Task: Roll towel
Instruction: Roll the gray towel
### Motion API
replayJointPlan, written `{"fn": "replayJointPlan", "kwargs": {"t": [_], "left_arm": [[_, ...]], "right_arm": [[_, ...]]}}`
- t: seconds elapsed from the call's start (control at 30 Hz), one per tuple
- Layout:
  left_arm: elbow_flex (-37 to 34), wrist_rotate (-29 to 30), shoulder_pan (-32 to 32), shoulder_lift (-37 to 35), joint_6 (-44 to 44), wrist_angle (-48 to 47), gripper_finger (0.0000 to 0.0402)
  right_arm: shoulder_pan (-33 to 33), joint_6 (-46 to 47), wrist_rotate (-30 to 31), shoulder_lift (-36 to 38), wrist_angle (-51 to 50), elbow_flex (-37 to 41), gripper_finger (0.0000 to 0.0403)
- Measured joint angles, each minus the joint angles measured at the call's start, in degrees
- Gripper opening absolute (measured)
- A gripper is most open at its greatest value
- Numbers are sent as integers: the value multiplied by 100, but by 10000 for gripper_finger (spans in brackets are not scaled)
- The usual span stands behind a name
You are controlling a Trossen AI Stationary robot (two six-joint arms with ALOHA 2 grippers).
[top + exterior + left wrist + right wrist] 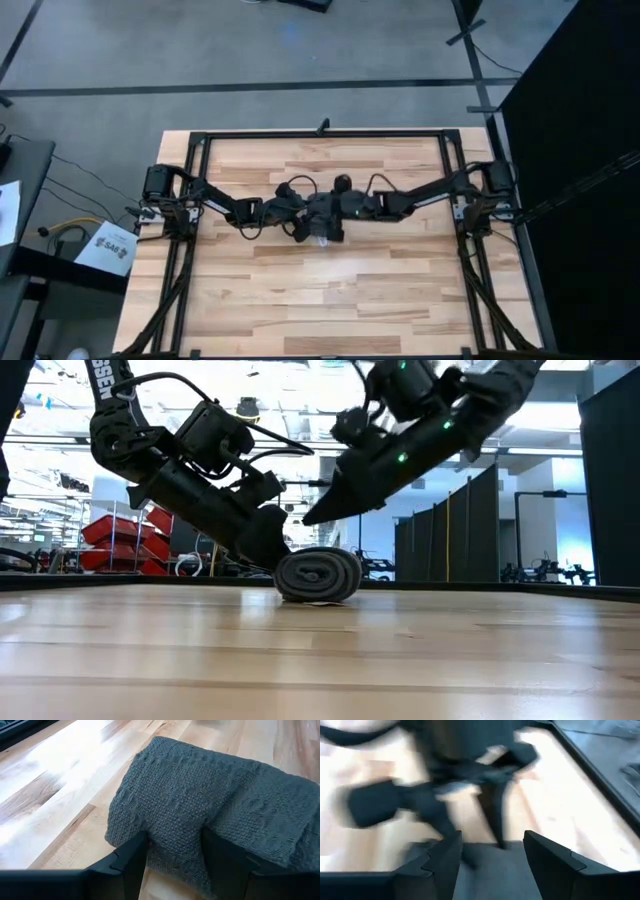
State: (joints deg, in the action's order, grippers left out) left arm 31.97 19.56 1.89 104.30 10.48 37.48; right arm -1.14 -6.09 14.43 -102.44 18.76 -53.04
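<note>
Dark fingers of the left tool (172, 857) straddle the dark grey knitted towel (318, 575), already a tight roll mid-surface; right tool (490, 852), unclenched, hovers at its three o'clock; little remains.

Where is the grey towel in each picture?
High view: the towel sits mid-table, between the two grippers.
Low view: a rolled bundle lying on the table.
Left wrist view: fills the middle, past the fingers.
Right wrist view: grey patch at the bottom, blurred.
Shared landmark: the wooden table.

Bright overhead light; glare on the table (60, 780); right wrist view motion-blurred.
</note>
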Motion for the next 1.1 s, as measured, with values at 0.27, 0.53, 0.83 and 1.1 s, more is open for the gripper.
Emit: {"fn": "replayJointPlan", "kwargs": {"t": [0.27, 0.53, 0.83, 1.1], "left_arm": [[2, -5, -4, 1, -19, 8, 173], [6, -8, -9, -1, -100, -5, 173], [7, 51, -44, -1, -48, -1, 173], [4, 27, -52, -1, -66, -12, 173]], "right_arm": [[-549, 8, -363, -635, 288, 103, 203], [-400, -682, -725, -153, 332, 116, 203], [-371, -335, -1299, -217, 641, 118, 203], [-159, 18, -1188, -747, 712, 81, 203]]}}
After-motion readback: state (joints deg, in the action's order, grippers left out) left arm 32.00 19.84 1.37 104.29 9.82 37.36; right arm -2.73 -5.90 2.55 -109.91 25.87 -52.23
